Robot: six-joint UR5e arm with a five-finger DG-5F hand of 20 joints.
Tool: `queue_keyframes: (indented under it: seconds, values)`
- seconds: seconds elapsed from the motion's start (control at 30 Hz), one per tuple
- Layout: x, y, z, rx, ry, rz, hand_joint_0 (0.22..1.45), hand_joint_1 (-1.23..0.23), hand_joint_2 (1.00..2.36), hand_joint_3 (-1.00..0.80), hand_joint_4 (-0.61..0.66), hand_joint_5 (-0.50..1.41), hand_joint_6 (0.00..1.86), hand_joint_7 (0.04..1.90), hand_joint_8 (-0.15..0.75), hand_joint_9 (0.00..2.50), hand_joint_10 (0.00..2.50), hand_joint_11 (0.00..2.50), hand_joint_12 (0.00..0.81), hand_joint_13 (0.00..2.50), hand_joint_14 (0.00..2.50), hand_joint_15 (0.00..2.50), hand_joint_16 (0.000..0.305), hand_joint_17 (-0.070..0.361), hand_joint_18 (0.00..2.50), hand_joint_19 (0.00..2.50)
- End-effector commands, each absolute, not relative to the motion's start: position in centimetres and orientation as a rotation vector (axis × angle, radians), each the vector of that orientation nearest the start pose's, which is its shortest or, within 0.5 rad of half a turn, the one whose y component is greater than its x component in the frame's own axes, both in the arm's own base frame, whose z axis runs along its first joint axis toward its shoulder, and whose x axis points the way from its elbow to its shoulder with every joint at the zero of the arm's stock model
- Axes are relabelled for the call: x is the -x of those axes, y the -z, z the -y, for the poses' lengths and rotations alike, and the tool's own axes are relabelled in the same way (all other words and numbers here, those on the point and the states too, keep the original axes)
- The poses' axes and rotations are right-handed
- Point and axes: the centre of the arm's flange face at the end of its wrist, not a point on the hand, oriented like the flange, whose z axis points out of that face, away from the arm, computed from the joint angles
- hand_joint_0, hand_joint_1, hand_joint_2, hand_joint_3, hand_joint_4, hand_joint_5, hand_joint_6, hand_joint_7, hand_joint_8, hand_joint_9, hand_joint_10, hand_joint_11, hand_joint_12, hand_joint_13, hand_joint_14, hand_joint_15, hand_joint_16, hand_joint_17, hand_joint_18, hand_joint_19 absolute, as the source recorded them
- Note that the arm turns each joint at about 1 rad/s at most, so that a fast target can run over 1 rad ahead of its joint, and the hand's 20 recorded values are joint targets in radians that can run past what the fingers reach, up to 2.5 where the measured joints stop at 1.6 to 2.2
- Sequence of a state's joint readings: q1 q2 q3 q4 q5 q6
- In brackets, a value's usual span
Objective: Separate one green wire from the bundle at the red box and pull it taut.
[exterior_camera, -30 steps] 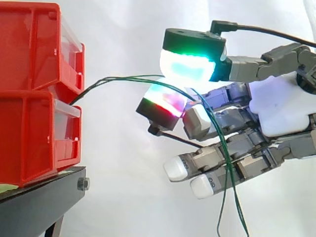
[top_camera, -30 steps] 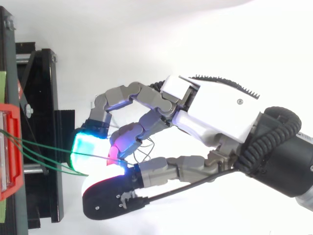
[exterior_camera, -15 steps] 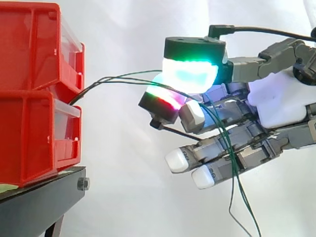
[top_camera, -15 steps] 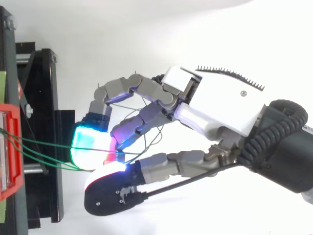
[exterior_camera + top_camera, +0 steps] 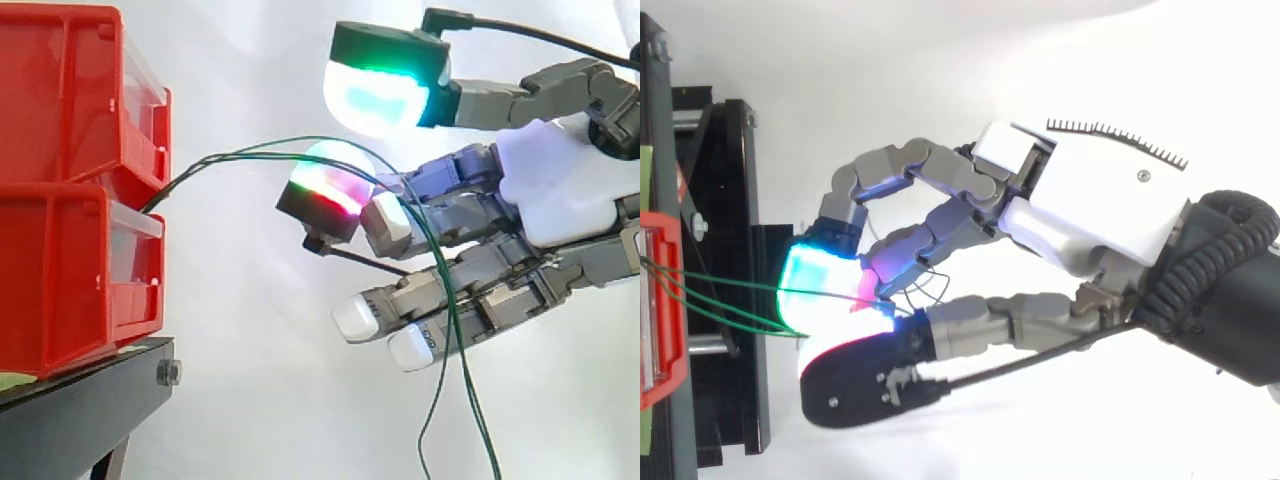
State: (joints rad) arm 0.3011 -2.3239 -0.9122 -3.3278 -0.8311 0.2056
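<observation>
From the side, the hand [image 5: 560,190] comes in from the right with its palm facing the stacked bins. Its thumb pad [image 5: 385,95] glows green and cyan and sits close under the top edge of the view. A lower finger pad [image 5: 325,190], glowing red and green, sits just beneath it, with a thin gap between the two. The green wires [image 5: 250,152] leave the front edge where the red box [image 5: 60,280] meets the upper red bin [image 5: 60,90]. They rise in a loose arch through that gap, bend over the lower pad and drop across the straighter fingers [image 5: 360,322] to the bottom edge. You can read the hand as released: the pads stand apart and the wires lie on the lower one, unclamped and slack. Between the bins' front edge and the nearest pad you have a clear band of white curtain [image 5: 250,330], crossed only by the wires. There is more free room under the hand, to the right of the black stand [image 5: 80,410].

From above, the hand [image 5: 1100,210] reaches leftward, and its glowing pads overlap the right edge of the black stand [image 5: 725,200]. The green wires [image 5: 720,300] fan out from the red box [image 5: 655,310] at the left edge and run across the stand to the pads. They are close together at the box and well apart at the pads. Open white surface lies above and below the hand.
</observation>
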Motion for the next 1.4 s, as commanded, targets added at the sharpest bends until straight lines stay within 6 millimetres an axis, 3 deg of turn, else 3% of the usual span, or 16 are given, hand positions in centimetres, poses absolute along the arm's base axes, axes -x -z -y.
queue_keyframes:
  seconds: [0.0, 0.03, 0.17, 0.3, 0.53, 0.73, 0.8, 0.97, 1.23, 1.37]
  values:
    - [-75.06, -31.95, -2.28, -1.582, -0.800, -0.965, 0.45, -0.69, 1.00, -0.50, 0.08, -0.16, 0.82, 0.91, 0.255, 1.12, 0.02, 0.89, 0.404, 0.76, 0.02, 0.41, 0.055, 0.123, 0.66, 0.41]
    - [-75.04, -31.94, -2.29, -1.583, -0.801, -0.966, 0.46, -0.62, 1.00, -0.50, 0.07, -0.15, 0.80, 0.95, 0.256, 1.13, 0.02, 0.89, 0.401, 0.78, 0.02, 0.42, 0.054, 0.121, 0.66, 0.43]
    - [-75.02, -32.06, -2.16, -1.586, -0.805, -0.960, 0.53, -0.53, 1.00, -0.50, 0.05, -0.15, 0.80, 1.02, 0.238, 1.15, 0.02, 0.91, 0.383, 0.78, 0.02, 0.43, 0.049, 0.110, 0.63, 0.45]
    - [-75.03, -31.94, -2.05, -1.588, -0.802, -0.960, 0.59, -0.60, 1.00, -0.50, 0.04, -0.16, 0.83, 1.06, 0.238, 1.16, 0.02, 0.92, 0.368, 0.79, 0.02, 0.44, 0.047, 0.105, 0.63, 0.47]
    - [-75.04, -31.94, -1.93, -1.589, -0.801, -0.959, 0.59, -0.69, 1.02, -0.23, 0.01, -0.16, 0.89, 1.08, 0.255, 1.16, 0.02, 0.94, 0.373, 0.81, 0.02, 0.45, 0.048, 0.107, 0.65, 0.46]
    - [-74.99, -31.92, -1.69, -1.592, -0.796, -0.959, 0.59, -0.72, 1.02, -0.13, -0.02, -0.14, 0.91, 1.07, 0.265, 1.18, 0.02, 0.92, 0.389, 0.83, 0.02, 0.44, 0.052, 0.116, 0.70, 0.44]
    - [-74.93, -32.02, -1.67, -1.595, -0.797, -0.958, 0.59, -0.72, 1.02, -0.14, -0.03, -0.14, 0.91, 1.05, 0.264, 1.18, 0.02, 0.93, 0.388, 0.83, 0.02, 0.44, 0.051, 0.116, 0.70, 0.44]
    - [-74.87, -32.05, -1.54, -1.600, -0.794, -0.956, 0.55, -0.61, 1.00, -0.50, 0.06, -0.15, 0.88, 1.05, 0.249, 1.20, 0.02, 0.94, 0.374, 0.82, 0.02, 0.45, 0.048, 0.109, 0.67, 0.45]
    - [-74.79, -31.84, -1.40, -1.606, -0.787, -0.960, 0.57, -0.58, 1.00, -0.50, 0.07, -0.14, 0.87, 1.09, 0.246, 1.20, 0.02, 0.94, 0.373, 0.82, 0.02, 0.45, 0.047, 0.107, 0.66, 0.46]
    - [-74.77, -31.96, -1.39, -1.606, -0.789, -0.959, 0.60, -0.64, 1.01, -0.34, 0.06, -0.14, 0.89, 1.18, 0.251, 1.20, 0.02, 0.94, 0.367, 0.83, 0.02, 0.46, 0.047, 0.105, 0.67, 0.46]
